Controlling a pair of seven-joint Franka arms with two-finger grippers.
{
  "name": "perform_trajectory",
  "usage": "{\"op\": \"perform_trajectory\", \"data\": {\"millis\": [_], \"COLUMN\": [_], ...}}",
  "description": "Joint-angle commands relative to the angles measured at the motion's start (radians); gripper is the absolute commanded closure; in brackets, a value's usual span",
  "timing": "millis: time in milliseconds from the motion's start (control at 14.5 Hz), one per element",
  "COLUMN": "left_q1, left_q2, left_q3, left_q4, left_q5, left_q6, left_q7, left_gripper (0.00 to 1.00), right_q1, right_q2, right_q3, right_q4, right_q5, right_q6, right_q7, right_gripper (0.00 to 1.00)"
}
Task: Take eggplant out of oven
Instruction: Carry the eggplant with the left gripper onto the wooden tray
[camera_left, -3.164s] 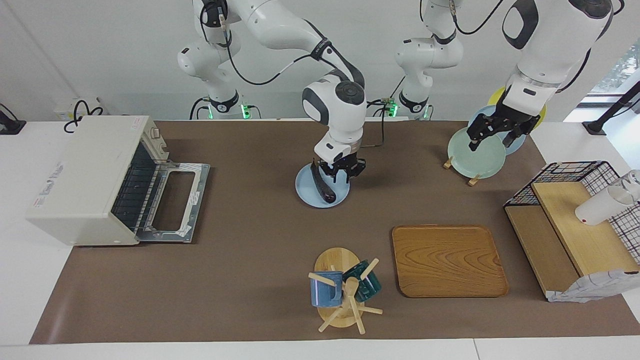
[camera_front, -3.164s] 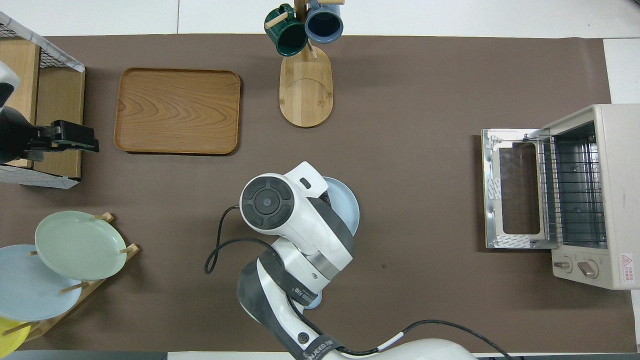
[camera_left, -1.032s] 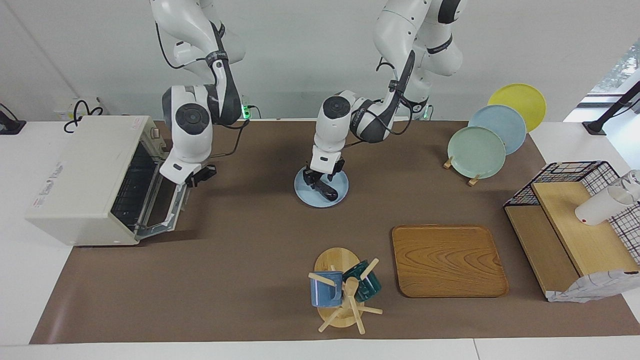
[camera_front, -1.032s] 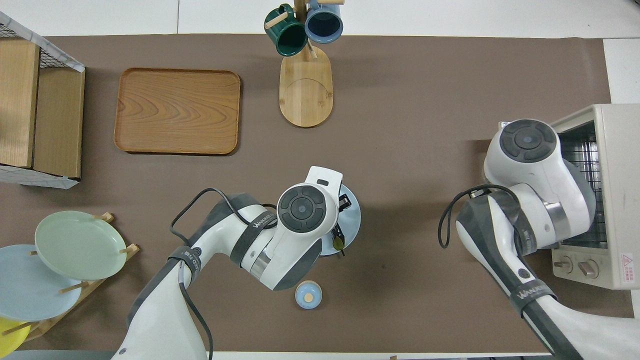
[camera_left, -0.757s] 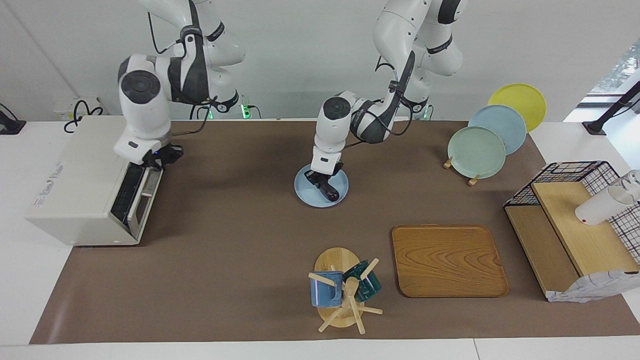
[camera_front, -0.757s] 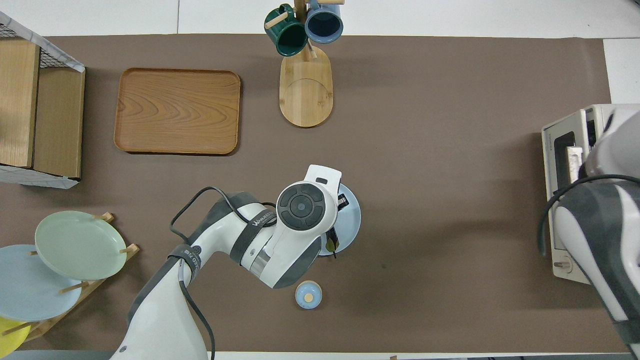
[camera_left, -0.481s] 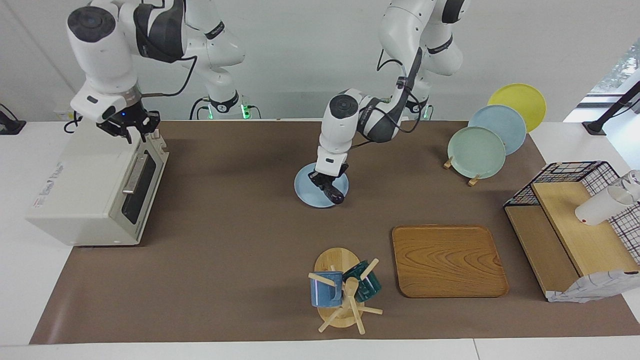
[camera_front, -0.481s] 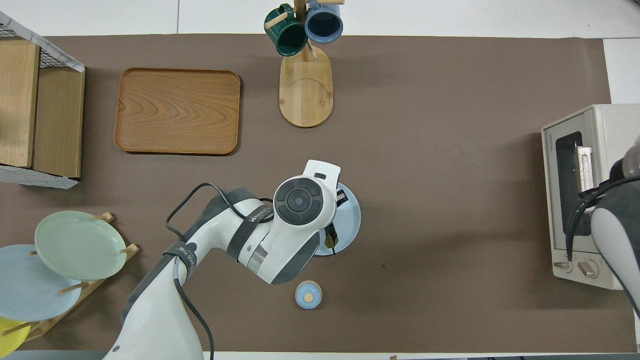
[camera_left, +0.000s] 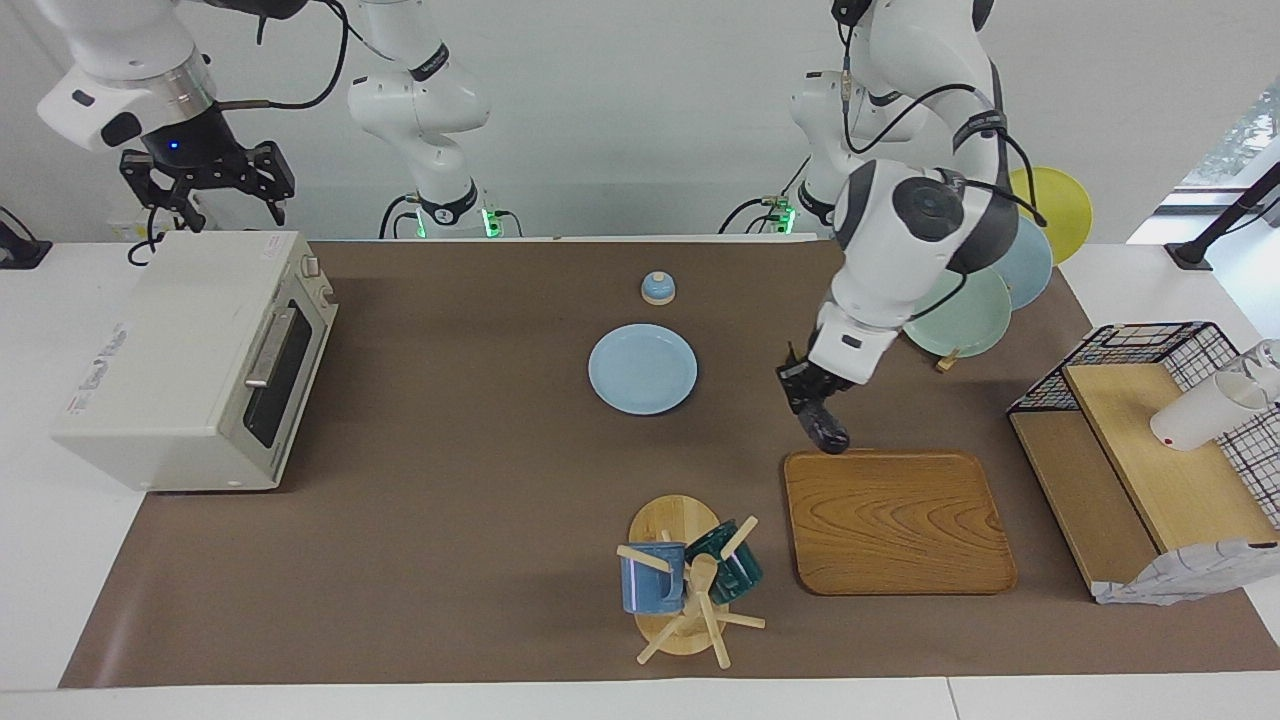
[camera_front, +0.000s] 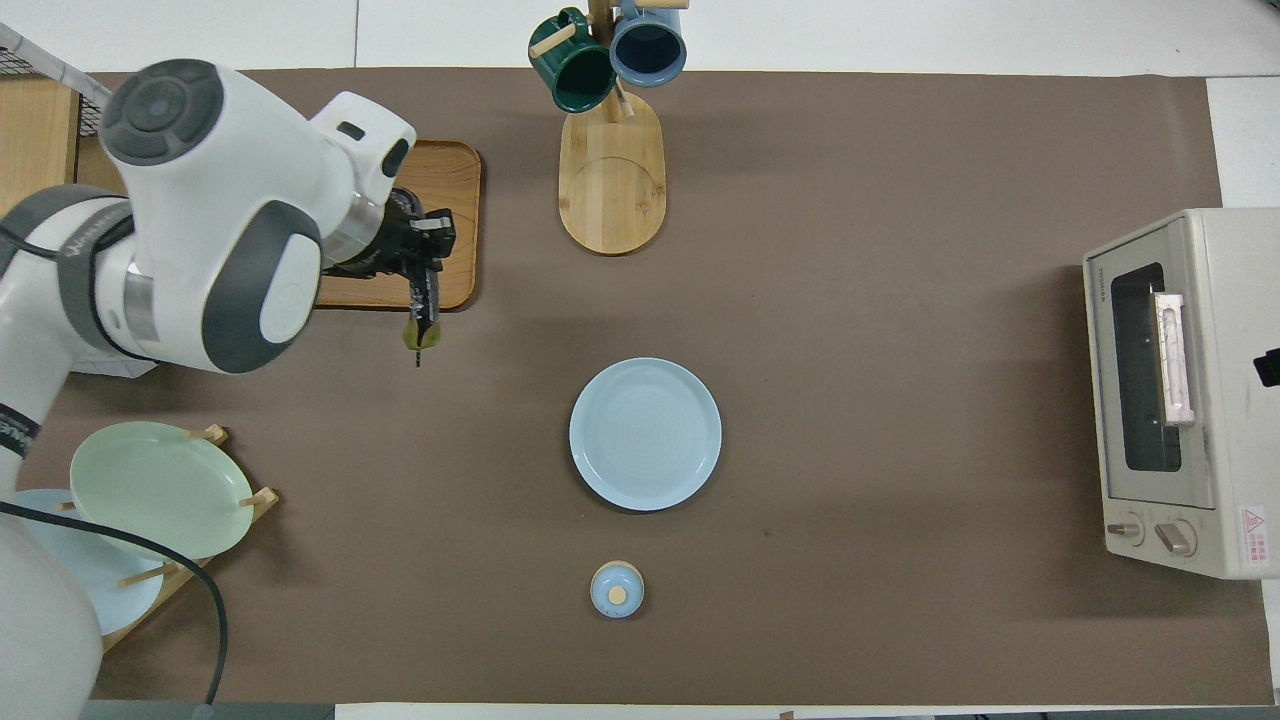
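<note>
- Two arms are in view; the left gripper (camera_left: 812, 392) is clamped on the eggplant (camera_left: 826, 427), which hangs tilted in the air over the edge of the wooden tray (camera_left: 897, 520) nearest the robots.
- Eggplant stem end (camera_front: 419, 338) points toward the robots in the overhead view.
- Right gripper (camera_left: 208, 187) is raised above the oven (camera_left: 180, 350), its fingers spread and holding nothing.
- Oven door (camera_left: 282, 362) is closed; the oven stands at the right arm's end of the table.
- Blue plate (camera_left: 642, 368) lies bare at mid-table, with a small blue lid (camera_left: 657, 288) nearer to the robots.
</note>
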Motion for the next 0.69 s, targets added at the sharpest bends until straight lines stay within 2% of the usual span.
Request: {"op": "perform_trajectory", "data": {"millis": [0,206,275,344,481,619], "left_q1": [0.087,0.103,0.121,0.124,0.124,0.123], "left_q2": [0.082,0.223,0.258,0.269,0.275,0.275], "left_q3": [-0.014,-0.013,-0.013,-0.014,-0.014,-0.014], "left_q4": [0.039,0.131,0.153,0.153,0.144,0.14], "left_q5": [0.009,0.011,0.015,0.037,0.061,0.061], "left_q6": [0.047,0.133,0.152,0.172,0.207,0.204], "left_q7": [0.159,0.177,0.187,0.196,0.2,0.211], "left_gripper": [1.0,1.0,1.0,1.0,1.0,1.0], "right_q1": [-0.014,0.003,-0.002,0.002,-0.005,0.007], "right_q2": [0.036,0.037,0.051,0.1,0.089,0.082], "right_q3": [0.01,0.013,0.013,0.014,0.008,0.007], "right_q4": [0.046,0.047,0.058,0.09,0.116,0.11], "right_q5": [0.047,0.071,0.072,0.079,0.104,0.058], "right_q6": [-0.031,-0.06,-0.105,-0.147,-0.133,-0.144], "right_q7": [0.022,0.048,0.078,0.094,0.102,0.1], "right_gripper": [0.0,0.0,0.0,0.0,0.0,0.0]}}
